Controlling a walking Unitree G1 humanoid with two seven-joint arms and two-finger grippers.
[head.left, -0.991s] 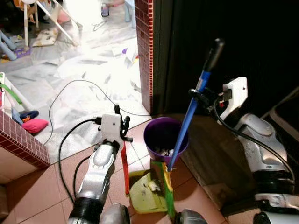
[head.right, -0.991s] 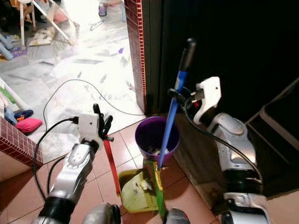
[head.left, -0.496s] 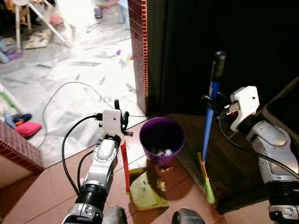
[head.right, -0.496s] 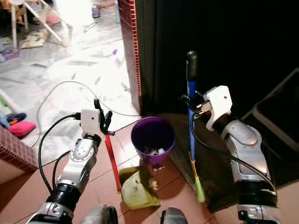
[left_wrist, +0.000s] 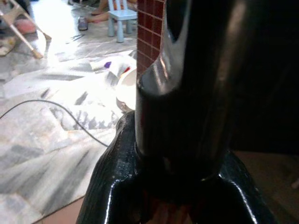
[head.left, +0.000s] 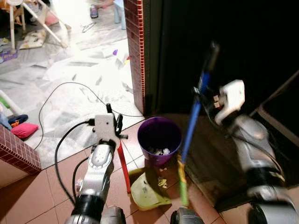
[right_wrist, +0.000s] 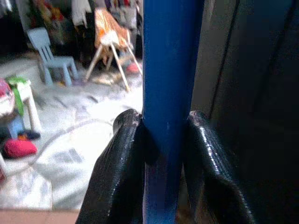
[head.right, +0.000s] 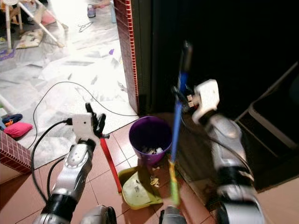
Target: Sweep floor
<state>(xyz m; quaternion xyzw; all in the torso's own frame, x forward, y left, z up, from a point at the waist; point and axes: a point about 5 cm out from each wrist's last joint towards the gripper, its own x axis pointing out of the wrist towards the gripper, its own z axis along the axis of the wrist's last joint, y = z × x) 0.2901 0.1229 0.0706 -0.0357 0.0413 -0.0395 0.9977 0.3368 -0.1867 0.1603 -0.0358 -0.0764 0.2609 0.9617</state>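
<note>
In the left eye view, a broom (head.left: 192, 122) with a blue shaft and black top grip is held tilted by the right gripper (head.left: 202, 94), which is clamped high on the shaft. Its green bristles (head.left: 182, 184) are lowered to the terracotta tiles just beside a yellow-green dustpan (head.left: 148, 192). The dustpan's red handle (head.left: 124, 164) is pinched upright by the left gripper (head.left: 115, 129). A purple bin (head.left: 160, 138) with scraps inside stands between the two tools, touching or nearly touching the pan's far edge. A few crumbs (head.left: 161, 182) are seen on the tiles beside the pan.

In the right eye view the same arrangement is shown; a black cable (head.right: 60, 88) is trailed across the pale marble floor beyond a red-tiled pillar (head.right: 127, 51).

In the left wrist view, the black fingers (left_wrist: 117, 182) are closed around a dark, glossy upright part, apparently the top of the pan's handle.

In the right wrist view, the blue shaft is gripped firmly between both pads (right_wrist: 117, 163).

The broom is judged light and stiff, though its smooth shaft could slip or twist; a firmer hold lower down would give more control over the soft bristles. The pan is judged light and easily tipped.
</note>
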